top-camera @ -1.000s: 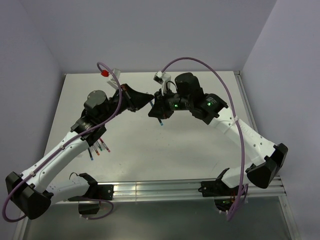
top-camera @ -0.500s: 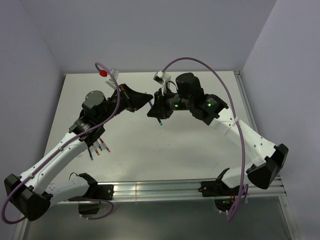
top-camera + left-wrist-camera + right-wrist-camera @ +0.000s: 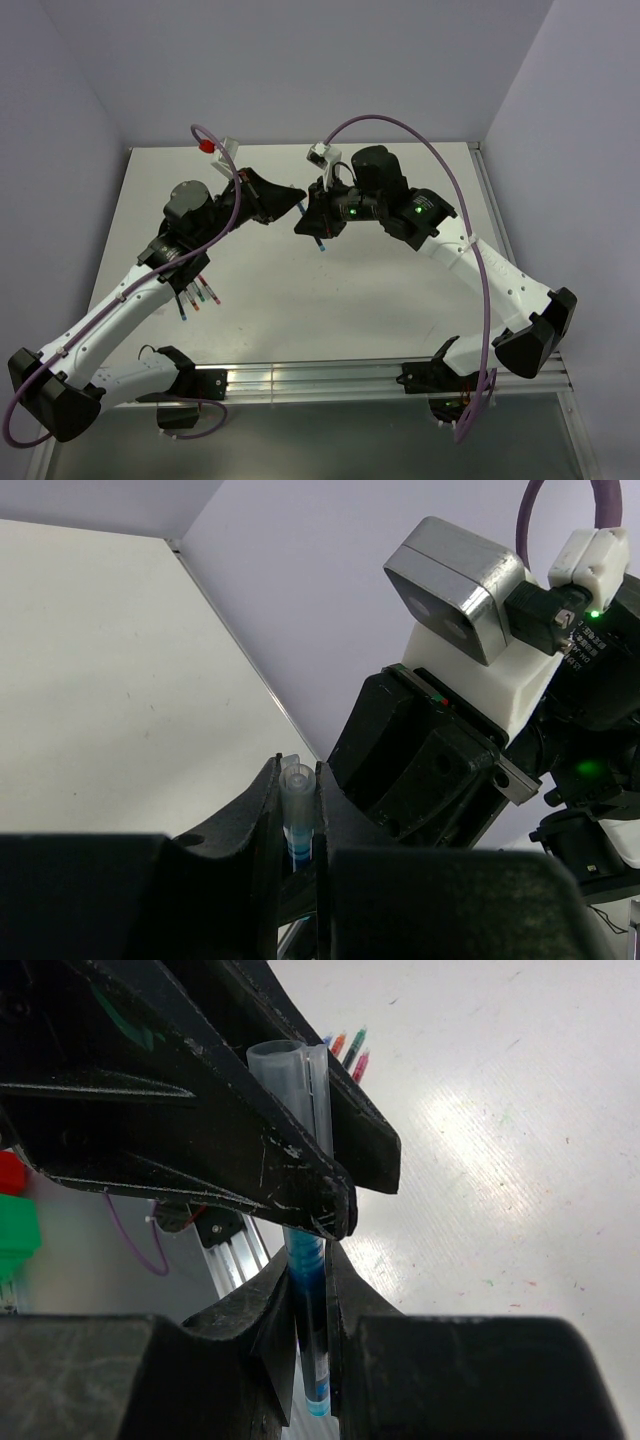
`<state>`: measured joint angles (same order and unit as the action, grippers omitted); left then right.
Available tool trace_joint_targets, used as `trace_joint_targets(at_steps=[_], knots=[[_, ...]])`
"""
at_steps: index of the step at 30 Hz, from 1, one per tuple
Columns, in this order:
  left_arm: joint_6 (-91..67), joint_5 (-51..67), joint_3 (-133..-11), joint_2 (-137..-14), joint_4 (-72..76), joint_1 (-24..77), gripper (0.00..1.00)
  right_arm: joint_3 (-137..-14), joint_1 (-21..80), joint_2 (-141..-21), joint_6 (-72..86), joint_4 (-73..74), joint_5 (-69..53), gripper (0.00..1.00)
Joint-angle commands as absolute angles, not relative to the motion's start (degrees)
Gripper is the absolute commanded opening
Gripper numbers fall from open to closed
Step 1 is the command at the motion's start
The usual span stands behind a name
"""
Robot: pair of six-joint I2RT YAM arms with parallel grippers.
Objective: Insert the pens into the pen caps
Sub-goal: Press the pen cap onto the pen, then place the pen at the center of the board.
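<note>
My two grippers meet tip to tip above the middle of the table. The left gripper [image 3: 299, 208] [image 3: 297, 782] is shut on a clear pen cap [image 3: 296, 798] [image 3: 296, 1082]. The cap sits on the upper end of a blue pen [image 3: 314, 1355] [image 3: 322, 245]. My right gripper [image 3: 312, 229] [image 3: 310, 1265] is shut on the pen's blue barrel, which hangs steeply with its lower end pointing at the table. Several more pens [image 3: 197, 296] [image 3: 349, 1048], red, green and blue, lie together on the table under the left arm.
The right wrist's camera block [image 3: 455, 590] looms close in front of the left gripper. An aluminium rail [image 3: 330, 378] runs along the table's near edge. Grey walls close off the back and both sides.
The left arm has shifted slightly to the left. Both grippers stay tip to tip with the cap and the pen joined between them.
</note>
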<state>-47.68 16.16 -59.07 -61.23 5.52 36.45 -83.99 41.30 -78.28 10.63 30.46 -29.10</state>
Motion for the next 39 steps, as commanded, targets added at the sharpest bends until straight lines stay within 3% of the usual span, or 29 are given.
trace_joint_targets(at_steps=[1,13,23,33,39], knots=[[-46.9,27.4,-58.4,-60.4,-6.9,38.2,0.00,-87.5,36.3,-76.2,11.8,13.9,-19.0,0.02],[-46.0,25.5,-58.7,-62.8,-6.5,38.2,0.00,-87.9,36.3,-78.7,11.0,14.7,-17.5,0.08],[-44.5,24.1,-59.7,-63.6,-7.3,38.2,0.00,-88.1,36.3,-79.5,10.4,15.5,-16.9,0.25],[-43.7,21.5,-60.5,-64.1,-8.5,38.1,0.00,-88.5,36.3,-80.1,9.7,16.7,-17.2,0.32],[-42.7,17.1,-61.9,-64.2,-11.2,37.5,0.00,-88.6,36.4,-79.9,6.9,19.8,-17.0,0.42]])
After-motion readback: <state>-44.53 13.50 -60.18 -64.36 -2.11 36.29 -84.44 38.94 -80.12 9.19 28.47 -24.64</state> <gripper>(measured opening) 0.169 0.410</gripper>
